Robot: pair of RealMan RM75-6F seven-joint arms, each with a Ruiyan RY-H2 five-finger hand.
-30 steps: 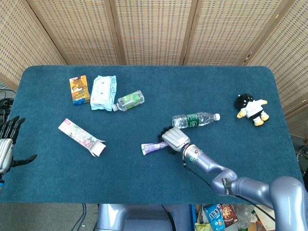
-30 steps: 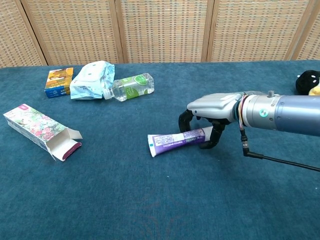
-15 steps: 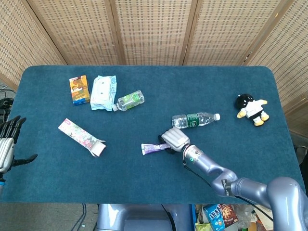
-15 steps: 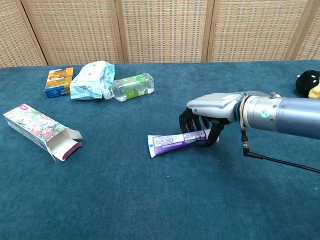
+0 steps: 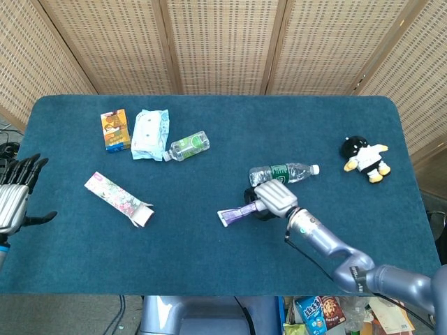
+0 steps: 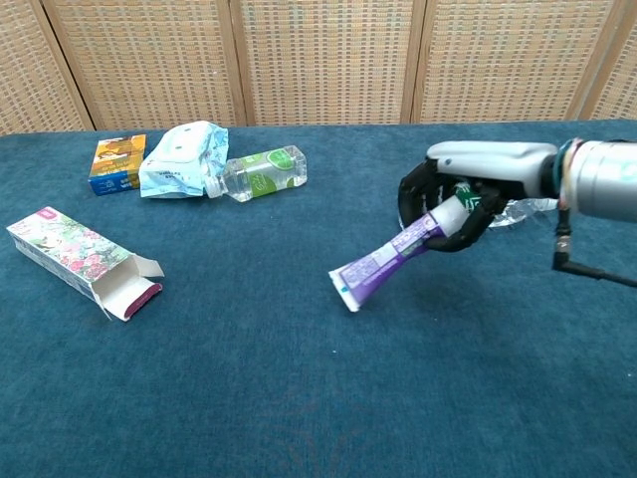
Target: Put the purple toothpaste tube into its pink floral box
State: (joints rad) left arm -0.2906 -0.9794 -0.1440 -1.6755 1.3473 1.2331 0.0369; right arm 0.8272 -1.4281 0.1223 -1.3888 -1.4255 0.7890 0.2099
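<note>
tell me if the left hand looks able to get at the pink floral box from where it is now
Probably yes. The left hand hangs open at the table's left edge, and only bare blue cloth lies between it and the pink floral box. Actual arm reach can't be judged from these views.

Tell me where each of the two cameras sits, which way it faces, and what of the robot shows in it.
Head view: sits high, looks steeply down on the blue-carpeted table; shows the left hand at the table's left edge, and the right hand and arm.
Chest view: sits low at the table's near edge, faces across it toward the woven screens; only the right hand and forearm show.
Shared: the right hand holding the purple toothpaste tube, the pink floral box, and the far-left items.
</note>
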